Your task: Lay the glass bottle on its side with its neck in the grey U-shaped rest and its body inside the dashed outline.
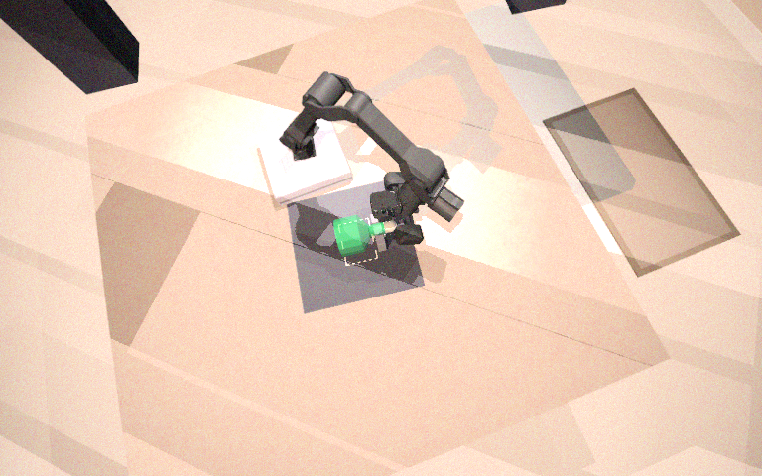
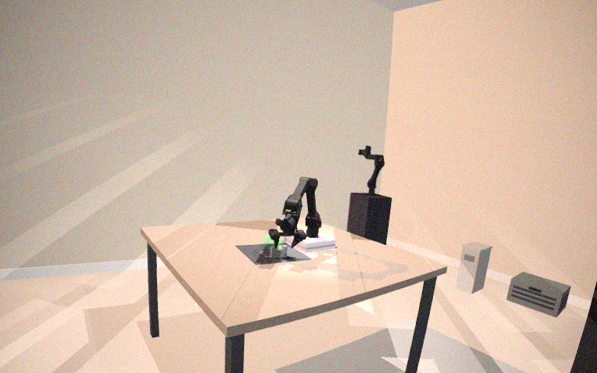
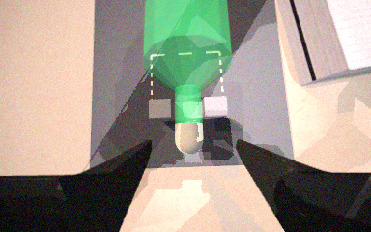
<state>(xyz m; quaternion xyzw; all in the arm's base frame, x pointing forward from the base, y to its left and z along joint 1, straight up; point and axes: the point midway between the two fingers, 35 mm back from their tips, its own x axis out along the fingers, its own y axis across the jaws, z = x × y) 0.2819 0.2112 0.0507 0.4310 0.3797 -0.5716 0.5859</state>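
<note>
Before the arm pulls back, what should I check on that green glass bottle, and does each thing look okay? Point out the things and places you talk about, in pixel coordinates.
Bottle (image 1: 352,235) (image 2: 267,241) (image 3: 187,21) on its side: ok.
Neck between the grey U-shaped rest's (image 1: 381,242) (image 2: 277,254) (image 3: 215,105) uprights: ok.
Neck bearing fully on the rest: cannot tell.
Body within the white dashed outline (image 1: 360,262) (image 3: 152,74): cannot tell; it looks offset, perhaps from viewing angle.
Black gripper (image 1: 396,222) (image 2: 285,245) (image 3: 194,143) open: ok.
Gap each side of the pale rounded tip (image 1: 389,226) (image 3: 188,138): ok.

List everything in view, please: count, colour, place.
green glass bottle: one, neck between rest's prongs
U-shaped rest: one, grey, on mat
dashed outline: one, white, on mat
flat square mat: one, grey, on table
wooden table: one, tan
white slab: one, beside mat
second arm: one, black, on black pedestal
floor boxes: two, grey
robot arm: one, black
end effector: one, black, open
</note>
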